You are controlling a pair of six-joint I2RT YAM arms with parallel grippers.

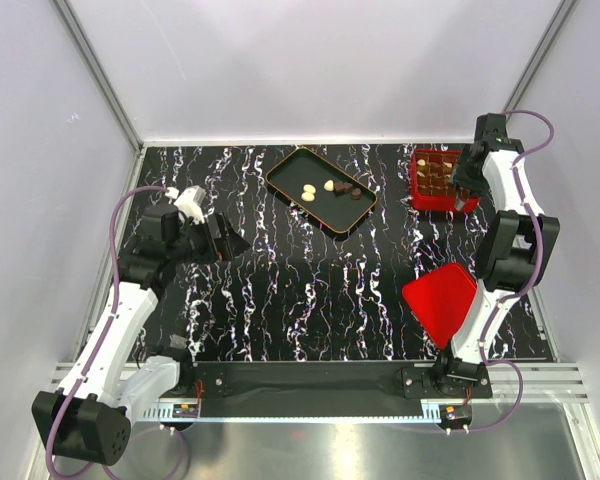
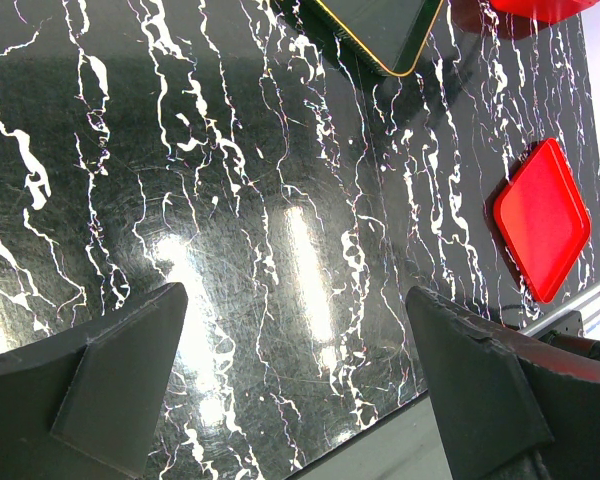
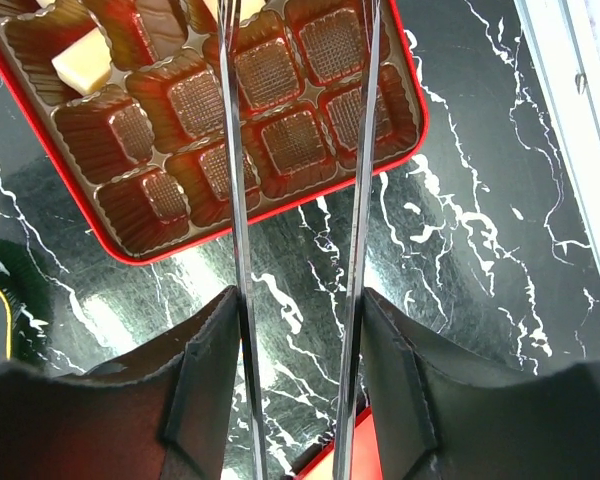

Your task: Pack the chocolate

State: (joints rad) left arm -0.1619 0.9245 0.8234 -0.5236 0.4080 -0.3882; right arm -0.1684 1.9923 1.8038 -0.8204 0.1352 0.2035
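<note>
Metal blades (image 3: 242, 200) on the right hand (image 3: 300, 310) run off-frame, grip cannot be told; left hand (image 2: 295, 295) spread.

Chocolates (image 1: 329, 186) — cream and dark — lie in the black tray (image 1: 290, 170); others sit in the red box (image 1: 435, 203).
</note>
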